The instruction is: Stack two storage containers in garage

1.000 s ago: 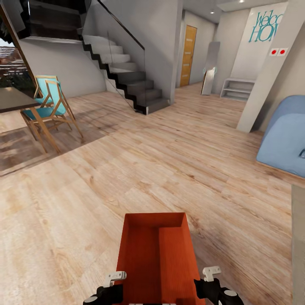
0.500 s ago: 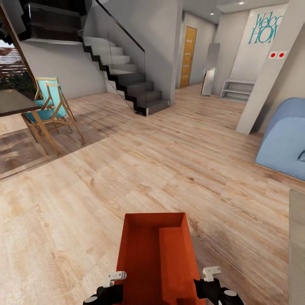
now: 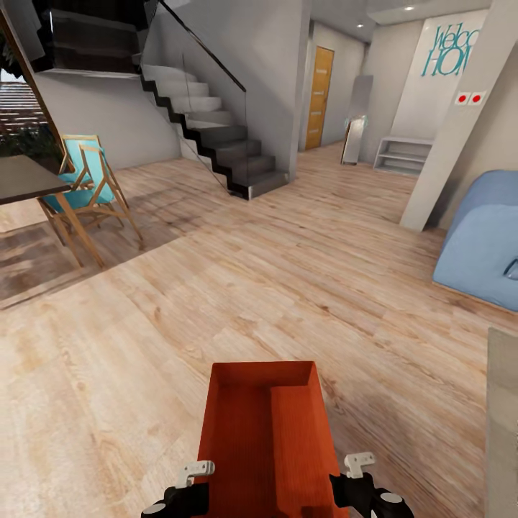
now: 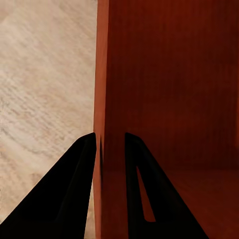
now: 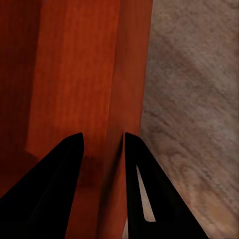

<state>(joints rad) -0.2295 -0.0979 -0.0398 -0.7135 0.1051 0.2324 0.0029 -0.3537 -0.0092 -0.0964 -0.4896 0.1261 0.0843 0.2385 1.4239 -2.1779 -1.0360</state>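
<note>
An orange-red storage container point(image 3: 248, 432) hangs low in front of me over the light wood plank floor point(image 3: 216, 302) of the living room. A brighter-lit patch fills the right half of its inside; the container looks empty. My left gripper point(image 3: 188, 483) is shut on the bin's left wall, and in the left wrist view the black fingers point(image 4: 74, 189) straddle that thin wall point(image 4: 102, 99). On the right wall sits my right gripper point(image 3: 354, 476), also shut, its fingers point(image 5: 59, 184) clamping the wall point(image 5: 132, 99).
A dark staircase point(image 3: 216, 137) with a glass rail rises ahead on the left. A wooden chair point(image 3: 86, 183) with a teal seat and a dark table point(image 3: 21, 176) stand at the left. At the right are the blue sofa point(image 3: 489, 244) and a white pillar point(image 3: 460, 122). A hallway with a wooden door point(image 3: 319, 93) opens ahead.
The whole view has risen a little and shifted slightly, so the chair, stairs and sofa sit a little differently. The container and both grippers keep the same place relative to me.
</note>
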